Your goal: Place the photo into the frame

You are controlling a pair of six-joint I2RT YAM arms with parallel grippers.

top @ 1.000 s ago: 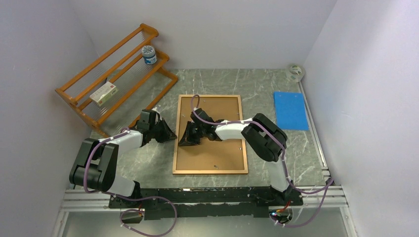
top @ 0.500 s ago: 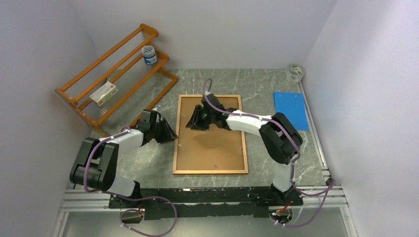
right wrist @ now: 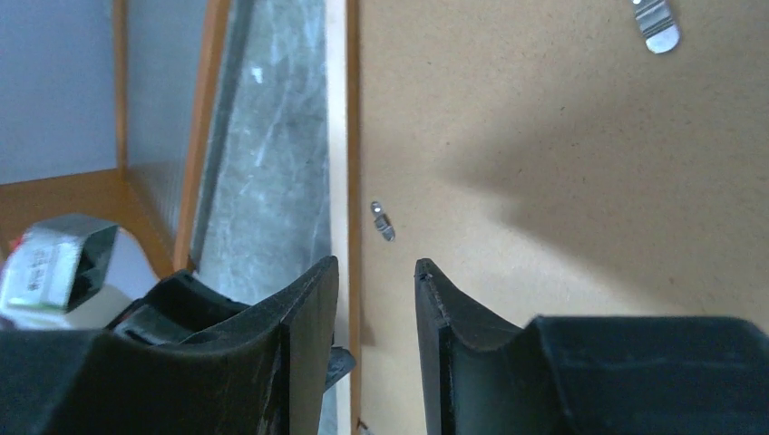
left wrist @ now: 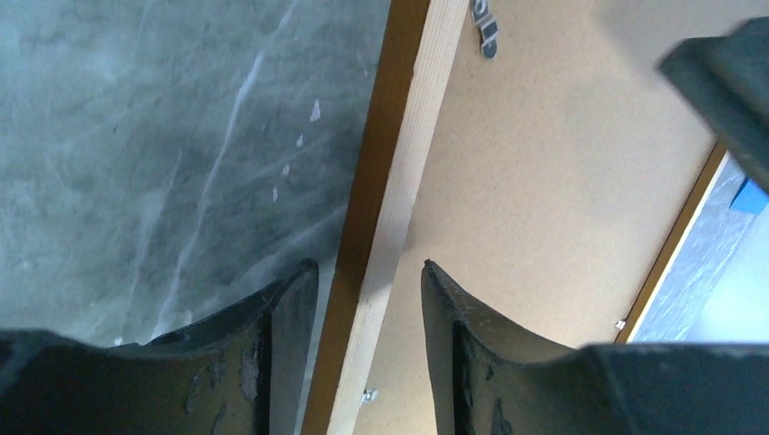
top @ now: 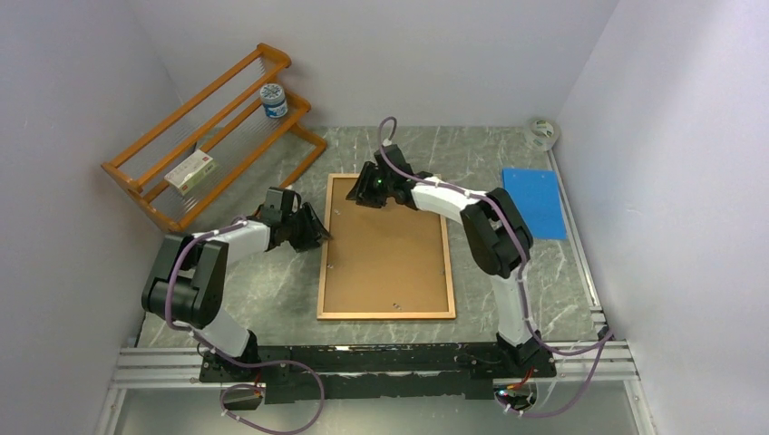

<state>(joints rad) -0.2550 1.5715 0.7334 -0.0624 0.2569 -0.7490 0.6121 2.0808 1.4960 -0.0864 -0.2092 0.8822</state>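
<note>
On a marbled grey tabletop [top: 272,290], the frame [top: 385,315] lies back-up and flat, its plain brown backing board [top: 385,263] filling the opening inside the light wooden rails. The photo shows in none of the three views; whether it already lies beneath the board cannot be told.

At the frame's left rail, the left gripper [left wrist: 370,267] hangs low with its jaws apart. The pale rail runs between the two fingers, a gap showing on either side, and nothing is pinched. Near the far left corner, the right gripper [right wrist: 374,264] hovers over the seam where board meets rail, jaws likewise apart and empty. Small metal clips [right wrist: 384,222] stud the board's edge close by. A blue sheet [top: 533,201] rests well apart on the right, and an orange wooden rack [top: 209,136] stands off to the left.

With the board seated and both grippers empty at the frame's edge, the work looks to be in its closing stage, that of securing the back rather than carrying the print. If so, the next move calls for fine fingertip work on the clips, turning each one over the board without nudging the frame across the smooth stone. If the print is still outside the frame, the board must first be lifted out.
</note>
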